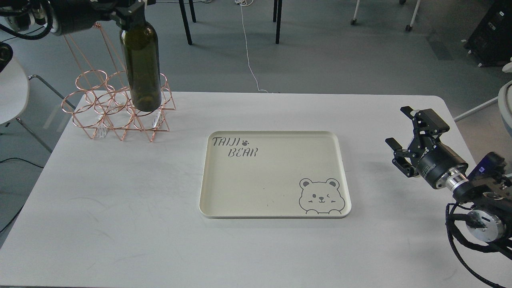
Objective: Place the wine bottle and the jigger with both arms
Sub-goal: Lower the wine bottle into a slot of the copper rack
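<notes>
The dark olive-green wine bottle (141, 66) hangs upright in the air at the top left, over the copper wire rack (116, 108). My left gripper (130, 14) is shut on the bottle's neck at the top edge of the view. The bottle's base is level with the rack's right rings. My right gripper (402, 128) is open and empty above the table's right side, to the right of the tray. The jigger is out of view.
A cream tray (275, 208) with a bear drawing and "TAIJI BEAR" lettering lies at the table's centre. The white table (120, 224) reaches the front edge. Chair legs and a cable are on the grey floor behind.
</notes>
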Robot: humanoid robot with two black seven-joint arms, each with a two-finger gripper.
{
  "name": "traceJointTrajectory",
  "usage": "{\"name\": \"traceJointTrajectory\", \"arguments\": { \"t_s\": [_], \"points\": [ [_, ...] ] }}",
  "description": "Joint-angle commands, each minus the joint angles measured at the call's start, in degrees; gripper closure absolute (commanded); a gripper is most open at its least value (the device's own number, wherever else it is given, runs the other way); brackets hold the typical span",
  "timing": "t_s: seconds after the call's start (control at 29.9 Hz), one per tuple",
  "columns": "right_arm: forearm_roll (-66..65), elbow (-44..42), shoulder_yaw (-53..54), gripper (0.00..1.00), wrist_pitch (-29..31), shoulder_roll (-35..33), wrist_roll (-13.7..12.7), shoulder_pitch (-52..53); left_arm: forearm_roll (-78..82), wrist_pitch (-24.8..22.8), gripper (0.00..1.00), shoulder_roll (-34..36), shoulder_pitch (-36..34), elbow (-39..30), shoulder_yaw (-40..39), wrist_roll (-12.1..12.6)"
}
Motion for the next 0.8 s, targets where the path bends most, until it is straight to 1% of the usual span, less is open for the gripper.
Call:
{"name": "traceJointTrajectory", "arguments": {
  "t_s": [0.0, 0.2, 0.37, 0.77],
  "points": [
    [0.0, 0.0, 0.0, 0.01, 0.0, 0.0, 0.0, 0.0, 0.8, 0.1, 0.86, 0.0, 0.1, 0.5, 0.0, 0.0],
    [0.0, 0.0, 0.1, 0.01, 0.0, 0.0, 0.0, 0.0, 0.8, 0.3, 0.86, 0.1, 0.1, 0.5, 0.0, 0.0],
    [0.0, 0.0, 0.1, 0.01, 0.0, 0.0, 0.0, -0.4, 0.9, 2.0, 0.86, 0.1, 1.1, 1.2, 0.0, 0.0],
    [0.0, 0.1, 0.3, 0.01, 0.0, -0.1, 0.0, -0.8, 0.9, 2.5, 0.85, 0.2, 2.5, 1.7, 0.0, 0.0]
  ]
}}
